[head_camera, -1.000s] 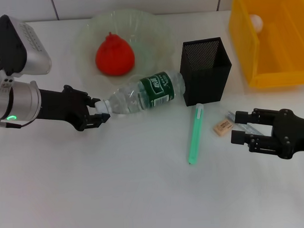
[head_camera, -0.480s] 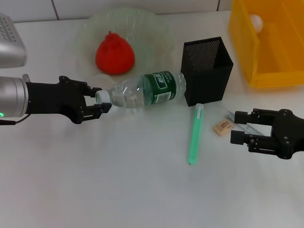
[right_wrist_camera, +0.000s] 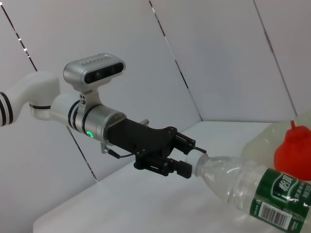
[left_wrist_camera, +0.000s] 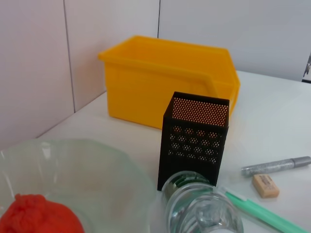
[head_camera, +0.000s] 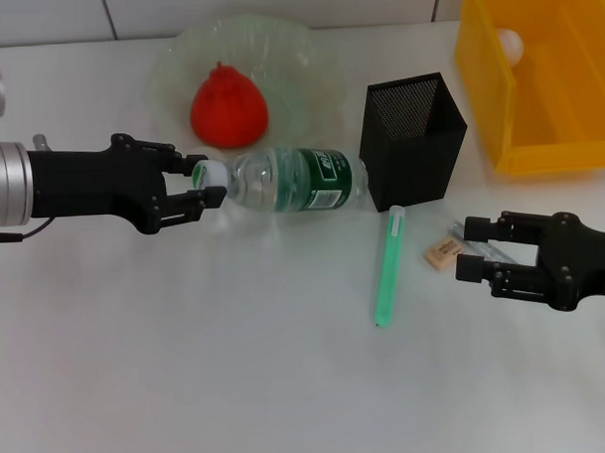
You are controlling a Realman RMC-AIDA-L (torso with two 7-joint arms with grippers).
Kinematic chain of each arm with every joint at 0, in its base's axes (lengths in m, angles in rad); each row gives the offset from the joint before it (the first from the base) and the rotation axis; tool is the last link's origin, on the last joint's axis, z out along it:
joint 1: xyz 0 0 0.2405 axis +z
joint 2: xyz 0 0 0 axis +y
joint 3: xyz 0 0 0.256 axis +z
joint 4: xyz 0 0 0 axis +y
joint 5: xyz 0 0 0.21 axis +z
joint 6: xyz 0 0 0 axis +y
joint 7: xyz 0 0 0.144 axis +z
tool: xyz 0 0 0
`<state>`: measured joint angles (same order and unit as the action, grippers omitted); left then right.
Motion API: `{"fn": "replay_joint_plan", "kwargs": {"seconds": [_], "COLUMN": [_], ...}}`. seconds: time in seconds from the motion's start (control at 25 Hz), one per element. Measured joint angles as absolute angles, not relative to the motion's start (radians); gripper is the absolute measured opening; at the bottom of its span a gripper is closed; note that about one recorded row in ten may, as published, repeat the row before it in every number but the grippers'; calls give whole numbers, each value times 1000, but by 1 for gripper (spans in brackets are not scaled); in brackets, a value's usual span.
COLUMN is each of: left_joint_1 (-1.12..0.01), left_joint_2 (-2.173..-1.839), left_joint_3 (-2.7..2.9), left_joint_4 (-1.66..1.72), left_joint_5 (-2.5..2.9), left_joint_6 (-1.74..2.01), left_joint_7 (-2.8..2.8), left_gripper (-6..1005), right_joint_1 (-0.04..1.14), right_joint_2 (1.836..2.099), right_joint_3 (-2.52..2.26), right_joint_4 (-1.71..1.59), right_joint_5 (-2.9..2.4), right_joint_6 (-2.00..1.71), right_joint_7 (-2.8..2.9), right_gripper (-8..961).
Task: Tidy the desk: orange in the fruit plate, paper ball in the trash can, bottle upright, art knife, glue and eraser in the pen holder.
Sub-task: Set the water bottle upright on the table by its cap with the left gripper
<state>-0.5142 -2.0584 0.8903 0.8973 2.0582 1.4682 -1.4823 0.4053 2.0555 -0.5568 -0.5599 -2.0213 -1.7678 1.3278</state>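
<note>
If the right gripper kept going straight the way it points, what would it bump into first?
Probably the bottle, held ahead of the right gripper; the left gripper is close beside it, so depth leaves some doubt.

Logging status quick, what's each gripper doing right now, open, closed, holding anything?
Left gripper: shut on the bottle at its white cap.
Right gripper: open, empty, low over the desk beside the eraser.

The left gripper (right_wrist_camera: 187, 160) closes its black fingers (right_wrist_camera: 181, 168) around the white cap of the bottle (right_wrist_camera: 252, 184). The bottle lies tilted over the desk (right_wrist_camera: 146, 208), its green label with a barcode nearest the camera. Behind it, the orange (right_wrist_camera: 294, 151) sits in the fruit plate (right_wrist_camera: 265, 141).
</note>
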Motion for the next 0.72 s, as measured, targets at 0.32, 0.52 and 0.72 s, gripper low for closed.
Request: {"fn": "replay_joint_plan", "kwargs": {"seconds": [0.32,0.52,0.72], "left_joint_1": [-512,-496,-479], "left_joint_2": [-2062,-2059,-2063], "left_joint_3": [876,873,872], "left_joint_4": [918,952,1007], "left_joint_5": [2040,2000,1987], "left_joint_6": [1504,1538,1566], "left_joint_7": [-1477,-1469,-1470], "left_gripper": [432,432,432], "right_joint_1": [406,406,407], "right_joint_2": [2057,2057,2057], "right_joint_3": [-557,-557,-557], "right_joint_4": [-560,-560,-560], "right_joint_5": [-2021,-2021,-2021], "right_joint_6": [-1767,-1767,-1767], "right_joint_7": [1330,1330,1331], "right_gripper": [640,641,641]}}
